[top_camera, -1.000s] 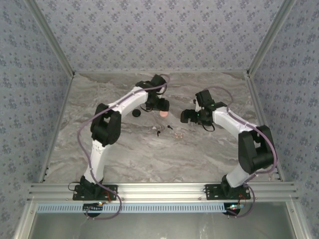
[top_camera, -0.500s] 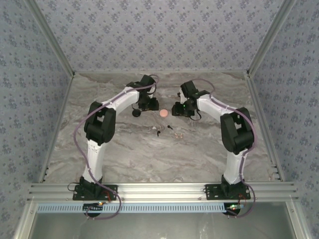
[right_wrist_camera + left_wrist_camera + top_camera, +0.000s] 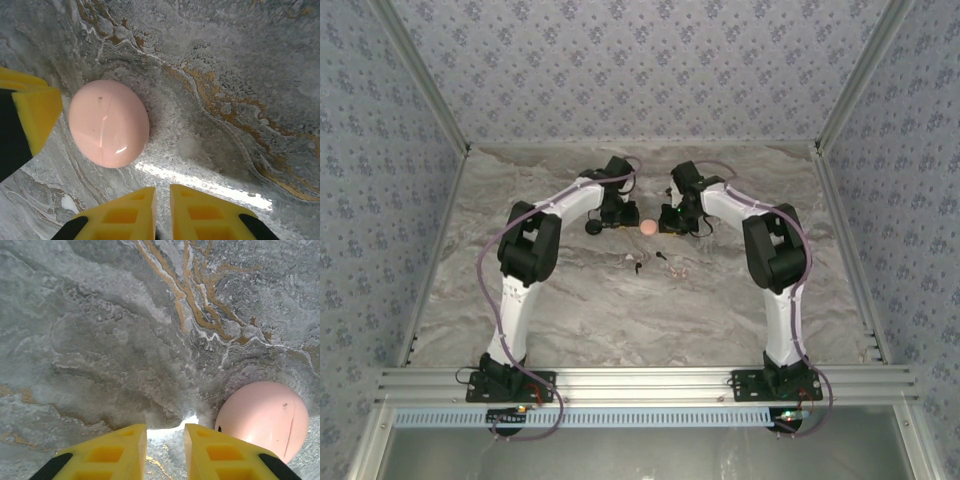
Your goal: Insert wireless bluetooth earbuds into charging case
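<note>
Left fingers narrow, right fingers pressed together, both empty, flanking a seemingly closed pink case; 1 nudge could skid it away.

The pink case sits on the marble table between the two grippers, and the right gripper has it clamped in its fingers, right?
No. The pink case sits on the marble table between the left gripper and right gripper, but the right wrist view shows the right one's fingers shut on nothing, the case lying free beside them.
</note>
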